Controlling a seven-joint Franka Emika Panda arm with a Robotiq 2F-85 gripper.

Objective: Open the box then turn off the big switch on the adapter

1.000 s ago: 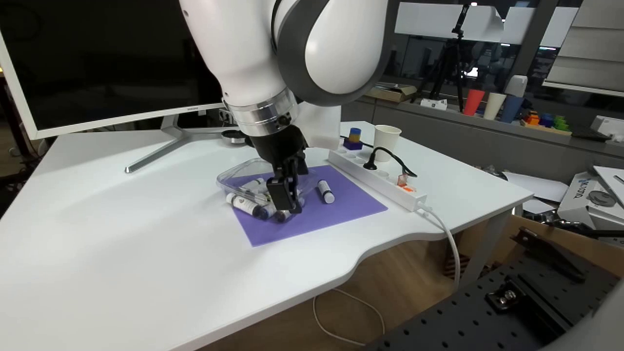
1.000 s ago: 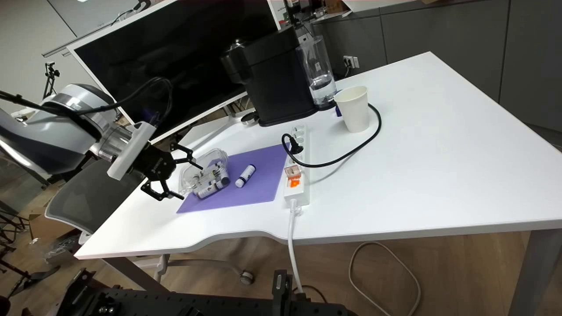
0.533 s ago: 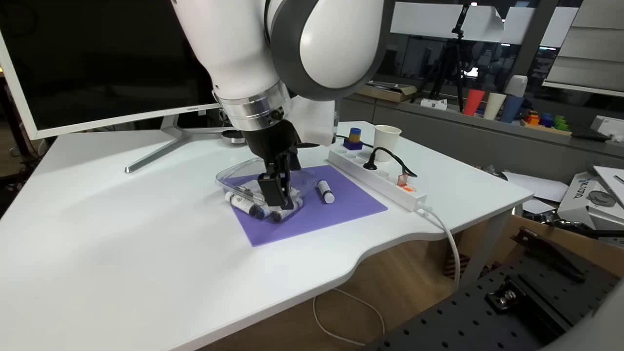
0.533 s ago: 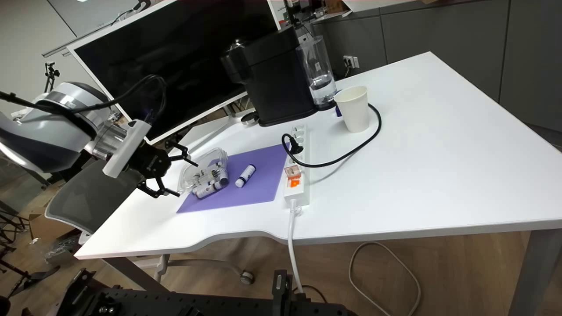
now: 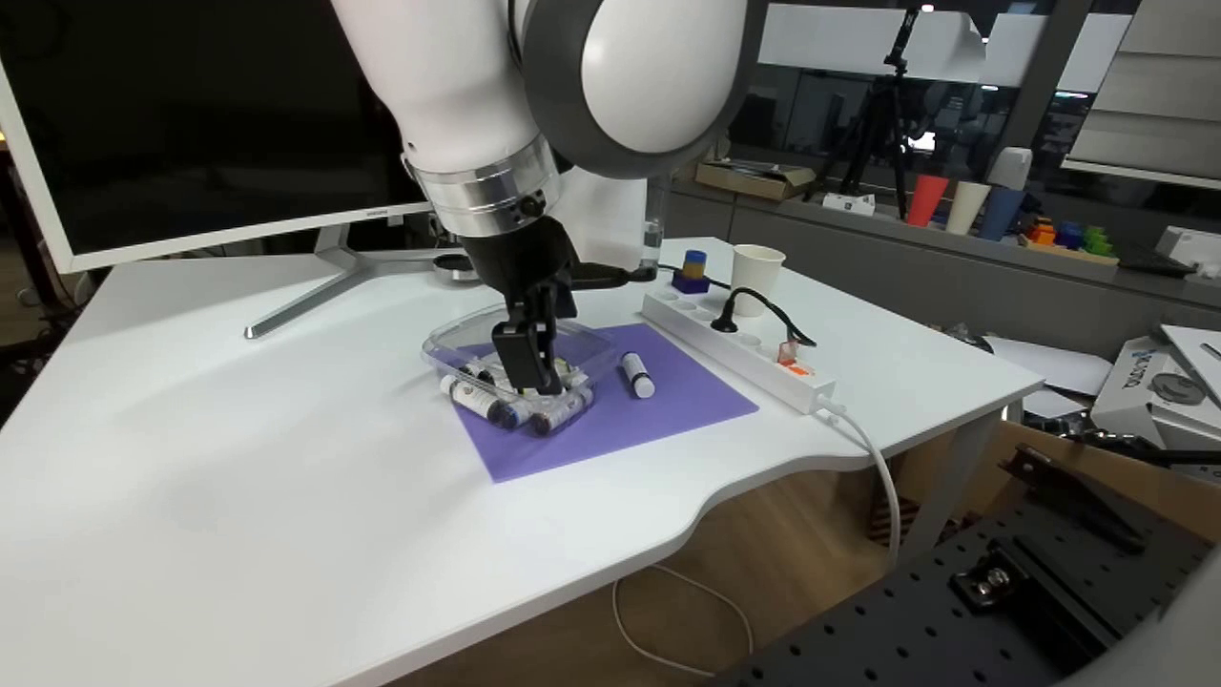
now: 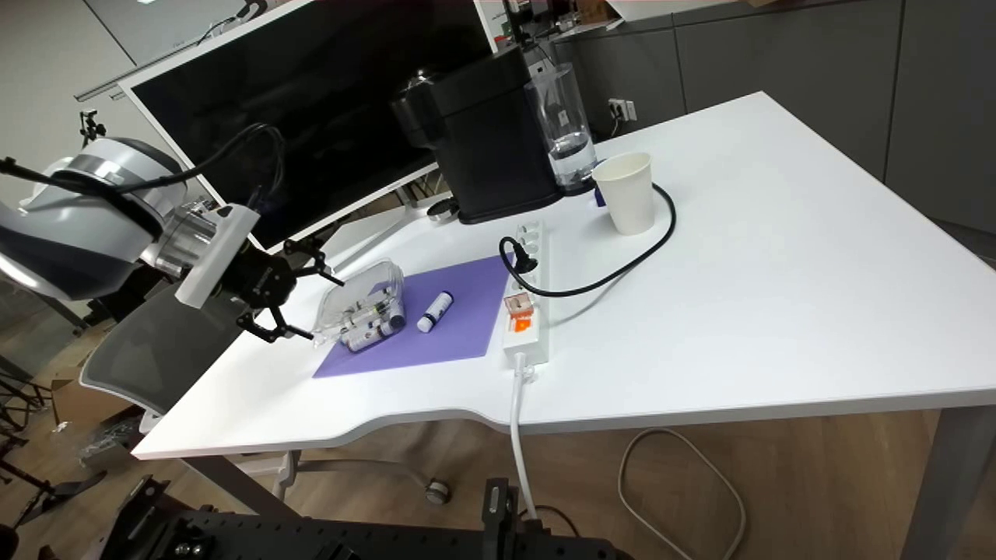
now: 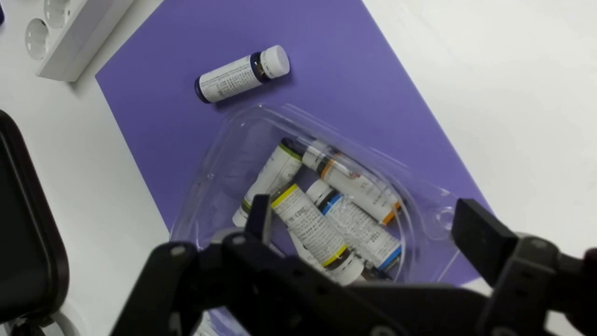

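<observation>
The box is a low clear plastic case with several small white-labelled bottles inside. It lies partly on a purple sheet and shows in both exterior views. In the wrist view the box has a clear tab with a round mark at its right end. I cannot tell how its lid stands. My gripper is open and empty, just above the box's near end. In the wrist view the gripper has one finger over the bottles, the other past the tab. The adapter is a white power strip with a reddish big switch.
A loose bottle lies on the purple sheet between box and adapter. A black plug and cable sit in the adapter, near a paper cup. A black appliance and a monitor stand behind.
My gripper has moved up a little and to the left in both exterior views, staying open. The bottles and the adapter stay in place.
</observation>
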